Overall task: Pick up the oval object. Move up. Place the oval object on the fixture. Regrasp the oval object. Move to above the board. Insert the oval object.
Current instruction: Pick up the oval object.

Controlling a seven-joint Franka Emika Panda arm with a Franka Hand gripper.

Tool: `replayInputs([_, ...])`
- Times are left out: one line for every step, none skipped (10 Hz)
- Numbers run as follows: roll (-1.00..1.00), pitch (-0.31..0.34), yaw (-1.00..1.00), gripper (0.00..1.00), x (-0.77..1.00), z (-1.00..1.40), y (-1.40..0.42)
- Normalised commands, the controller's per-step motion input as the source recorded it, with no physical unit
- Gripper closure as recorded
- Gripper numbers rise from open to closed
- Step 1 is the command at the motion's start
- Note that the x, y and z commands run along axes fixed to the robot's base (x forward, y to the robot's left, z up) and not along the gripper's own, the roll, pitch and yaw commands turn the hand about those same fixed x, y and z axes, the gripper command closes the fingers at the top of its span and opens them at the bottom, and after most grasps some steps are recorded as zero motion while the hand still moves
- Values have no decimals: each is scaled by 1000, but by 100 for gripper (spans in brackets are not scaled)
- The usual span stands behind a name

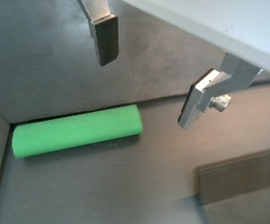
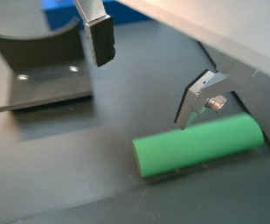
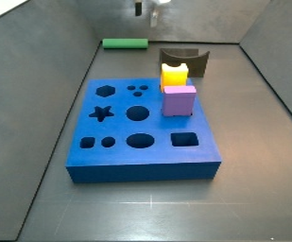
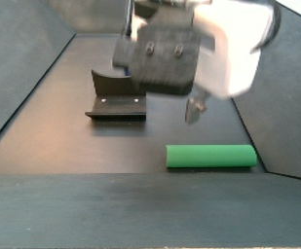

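One oval object lies flat on the floor at the upper left of a side view, beside the wall. One gripper hangs above it, its two fingers spread apart and holding nothing. One fixture stands behind one board, which carries one yellow block and one purple cube.

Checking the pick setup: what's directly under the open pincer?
Bare dark floor lies under the open pincer; the oval object lies flat just beside it, untouched. The fixture stands further off, nothing on it.
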Motion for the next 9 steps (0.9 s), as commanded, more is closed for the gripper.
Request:
replayInputs([-10, -201, -769, 0, -80, -689, 83])
replayInputs([-43, -206, -829, 0, -46, -671, 0])
replayInputs([0, -321, -423, 0, 0, -437, 23])
replayInputs([-124, -51, -23, 0, 0, 0, 189])
replayInputs([-250, -326, 0, 0, -40, -354, 83])
replayInputs([-273, -394, 0, 0, 0, -254, 0])
replayInputs([-283, -394, 0, 0, 0, -257, 6])
replayInputs([-314, -426, 0, 0, 0, -189, 0])
replayInputs([-337, -459, -71, 0, 0, -143, 0])
